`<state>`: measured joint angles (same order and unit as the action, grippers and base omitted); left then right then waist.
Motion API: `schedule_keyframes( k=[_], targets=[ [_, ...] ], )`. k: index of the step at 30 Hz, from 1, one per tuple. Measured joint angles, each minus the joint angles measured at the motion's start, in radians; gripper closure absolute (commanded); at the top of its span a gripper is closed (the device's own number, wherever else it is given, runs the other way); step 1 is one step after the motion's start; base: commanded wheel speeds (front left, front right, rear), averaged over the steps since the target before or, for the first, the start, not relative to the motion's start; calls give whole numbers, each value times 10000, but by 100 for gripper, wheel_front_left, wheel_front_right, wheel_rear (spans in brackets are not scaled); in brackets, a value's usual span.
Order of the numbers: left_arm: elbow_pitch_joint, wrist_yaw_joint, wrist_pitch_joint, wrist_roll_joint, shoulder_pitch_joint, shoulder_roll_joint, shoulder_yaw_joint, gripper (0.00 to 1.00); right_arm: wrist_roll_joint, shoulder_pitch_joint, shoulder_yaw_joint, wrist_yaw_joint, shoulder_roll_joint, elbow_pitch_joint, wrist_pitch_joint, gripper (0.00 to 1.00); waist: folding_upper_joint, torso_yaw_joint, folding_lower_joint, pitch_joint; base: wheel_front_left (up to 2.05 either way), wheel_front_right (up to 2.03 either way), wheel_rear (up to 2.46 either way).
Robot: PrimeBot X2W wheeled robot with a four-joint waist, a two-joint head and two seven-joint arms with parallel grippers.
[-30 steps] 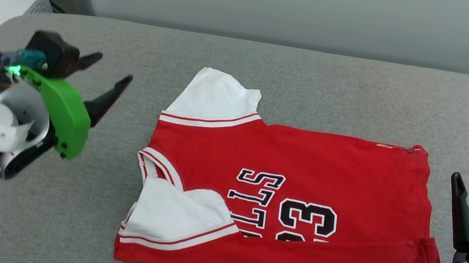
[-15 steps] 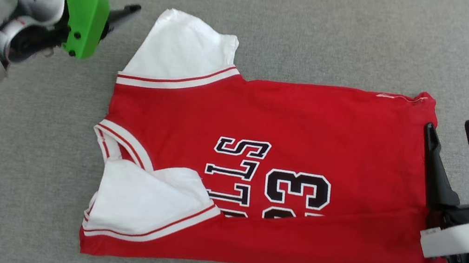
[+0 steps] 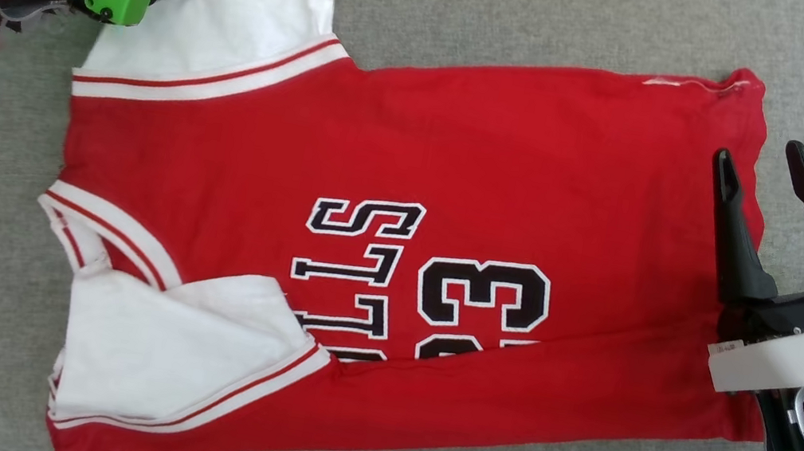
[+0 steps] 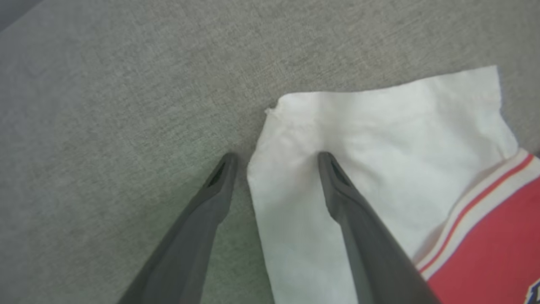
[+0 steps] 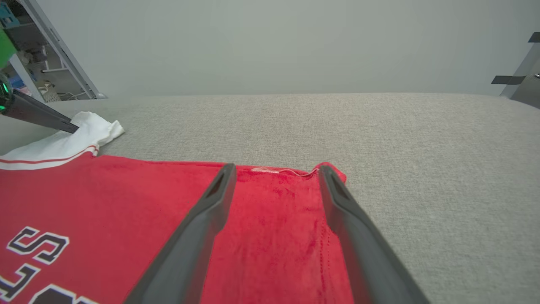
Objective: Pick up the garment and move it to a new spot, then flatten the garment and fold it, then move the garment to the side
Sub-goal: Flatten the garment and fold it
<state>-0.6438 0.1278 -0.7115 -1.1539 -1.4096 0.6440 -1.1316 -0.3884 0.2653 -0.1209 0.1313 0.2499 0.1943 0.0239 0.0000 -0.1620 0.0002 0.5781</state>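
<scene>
Red garment [image 3: 417,179] lying part-folded; left gripper [image 4: 274,158] gaping empty astride sleeve [image 4: 379,126], right gripper [image 3: 760,152] likewise over hem [image 5: 287,177]; pinching both seemingly next.

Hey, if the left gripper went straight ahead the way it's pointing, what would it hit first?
Most likely the white sleeve of the shirt: the left gripper is open astride its edge, one finger over cloth, the other over the grey surface. Its height above them is unclear.
</scene>
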Motion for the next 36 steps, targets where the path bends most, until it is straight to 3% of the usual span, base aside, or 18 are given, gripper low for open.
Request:
schedule_keyframes(
  k=[6,7,8,12,16,23,28,31,36],
  targets=[
    [136,0,-245,203,-438,203,-477,0,-17,122,-75,0,90,-165,88,0,0,-299,-2,454,0,0,0],
    [224,0,-393,203,-478,238,-516,4,-19,131,-52,0,123,-176,88,0,0,-328,-3,487,0,0,0],
    [286,0,-422,203,-492,267,-533,100,-23,138,-27,0,146,-182,90,0,0,-340,-3,500,0,0,0],
    [460,2,-222,207,-440,282,-723,100,-36,196,125,0,234,-192,130,0,0,-298,-2,412,0,0,0],
    [443,12,652,428,-223,205,-924,100,-19,380,378,0,514,-153,65,0,0,-216,-2,170,0,0,0],
    [949,12,2073,1246,191,161,-1327,100,-86,1460,681,0,1925,-213,-848,0,0,62,-2,-475,0,0,0],
    [1651,12,2798,1467,316,109,-1404,100,-1070,2363,-90,0,3517,-688,-3099,0,0,404,-2,-868,0,0,0],
    [1977,12,3081,1720,438,96,-1440,100,-2167,2896,-773,0,4347,-1160,-4993,0,0,651,-2,-1051,0,0,0],
    [2416,12,3338,1914,470,23,-1469,100,-3377,3613,-1569,0,4974,-1925,-7252,0,0,1018,-2,-1173,0,0,0]
  ],
)
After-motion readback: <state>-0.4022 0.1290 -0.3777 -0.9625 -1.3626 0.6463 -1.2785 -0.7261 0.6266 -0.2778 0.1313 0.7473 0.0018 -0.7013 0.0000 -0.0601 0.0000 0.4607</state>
